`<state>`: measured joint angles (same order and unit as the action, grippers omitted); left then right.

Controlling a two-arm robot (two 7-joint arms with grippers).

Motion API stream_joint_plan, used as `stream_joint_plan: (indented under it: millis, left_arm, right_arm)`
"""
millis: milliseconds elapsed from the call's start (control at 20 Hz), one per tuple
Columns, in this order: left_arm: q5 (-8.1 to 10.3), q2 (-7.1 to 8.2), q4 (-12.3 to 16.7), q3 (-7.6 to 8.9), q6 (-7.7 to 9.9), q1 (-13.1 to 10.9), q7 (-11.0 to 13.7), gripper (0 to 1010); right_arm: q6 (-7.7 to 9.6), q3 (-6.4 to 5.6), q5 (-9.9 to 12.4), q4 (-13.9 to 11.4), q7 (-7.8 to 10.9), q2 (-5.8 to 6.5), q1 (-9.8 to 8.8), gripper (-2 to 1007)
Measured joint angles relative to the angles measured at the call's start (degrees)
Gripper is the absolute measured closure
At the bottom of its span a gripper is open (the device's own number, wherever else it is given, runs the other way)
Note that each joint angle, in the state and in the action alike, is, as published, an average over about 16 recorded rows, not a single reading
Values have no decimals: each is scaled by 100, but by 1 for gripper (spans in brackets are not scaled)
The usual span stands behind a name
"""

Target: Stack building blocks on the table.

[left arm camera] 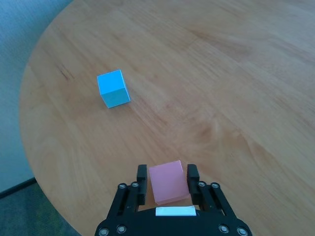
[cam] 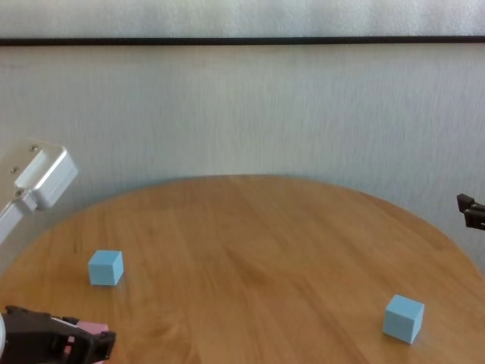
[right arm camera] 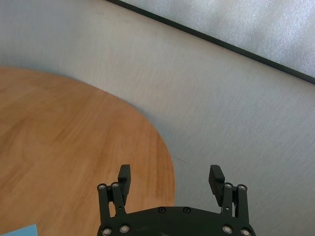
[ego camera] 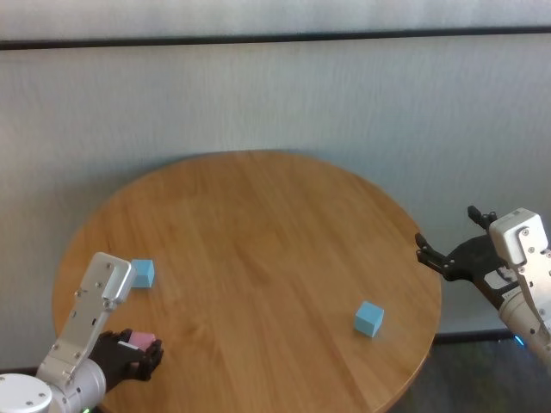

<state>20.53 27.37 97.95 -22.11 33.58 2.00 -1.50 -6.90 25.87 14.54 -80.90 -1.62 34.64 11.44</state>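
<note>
My left gripper is at the table's near left edge, closing on the pink block. In the left wrist view the pink block sits between the two fingers, low over the wood. A light blue block lies on the table just beyond it, also in the left wrist view and the chest view. The second light blue block lies near the right front edge. My right gripper is open and empty, off the table's right edge.
A pale wall stands behind the round table. In the right wrist view, the right gripper shows against the table's rim and the pale wall. The broad middle of the table top is bare wood.
</note>
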Motion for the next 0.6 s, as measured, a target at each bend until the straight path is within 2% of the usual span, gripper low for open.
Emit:
stream_joint_plan:
  millis: [350, 600]
  left_arm:
    - [-48, 33, 45, -16, -39, -14, 76, 585]
    - [-168, 107, 116, -91, -149, 42, 247, 616]
  right_arm:
    - [0, 0, 0, 0, 0, 0, 0, 4]
    - [0, 0, 0, 0, 0, 0, 0, 4]
